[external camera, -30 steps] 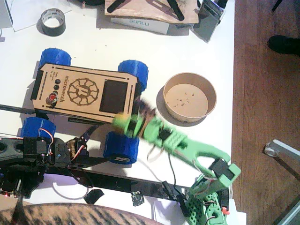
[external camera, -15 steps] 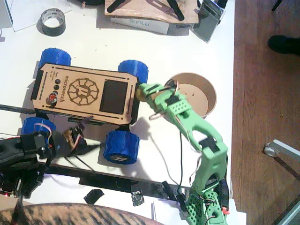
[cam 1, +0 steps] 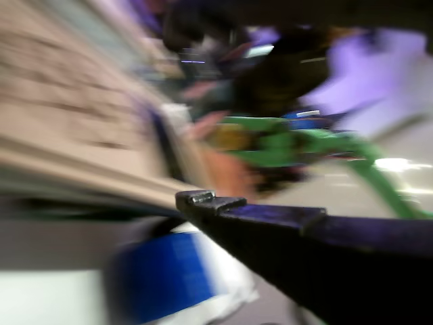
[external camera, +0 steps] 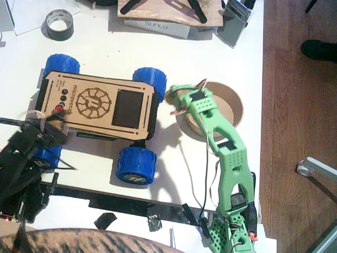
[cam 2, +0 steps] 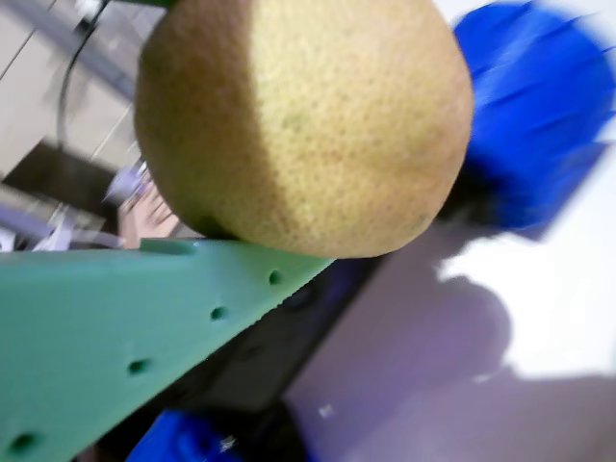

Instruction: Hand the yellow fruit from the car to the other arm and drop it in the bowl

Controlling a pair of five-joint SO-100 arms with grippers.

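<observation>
The green arm (external camera: 224,153) rises from its base at the near right edge of the worktop (external camera: 105,58) and stretches away across it, its forearm passing over the near left rim of the bowl (external camera: 231,100). Its right gripper (external camera: 174,96) points left, at the gap between the bowl and the car (external camera: 97,108), just beside the car's far right blue wheel (external camera: 151,80). The jaws pinch the yellow fruit (external camera: 170,95); in a wrist view the fruit (cam 2: 303,120) fills the frame, pressed against a green finger (cam 2: 125,327), with a blue wheel (cam 2: 539,115) blurred behind it. The fruit is not yet over the bowl's hollow.

The black arm (external camera: 23,158) lies low at the near left corner, motion-blurred, its left gripper (external camera: 45,124) over the car's near left end. In a wrist view one dark finger (cam 1: 284,237) shows sharply against a smeared scene; I cannot tell whether these jaws are spread or closed.

The worktop is white. A roll of grey tape (external camera: 59,25), a wooden board (external camera: 174,10) and a flat box (external camera: 163,27) sit along its far edge. To the right is brown wooden floor (external camera: 295,132), with a dark shoe (external camera: 318,50) on it.
</observation>
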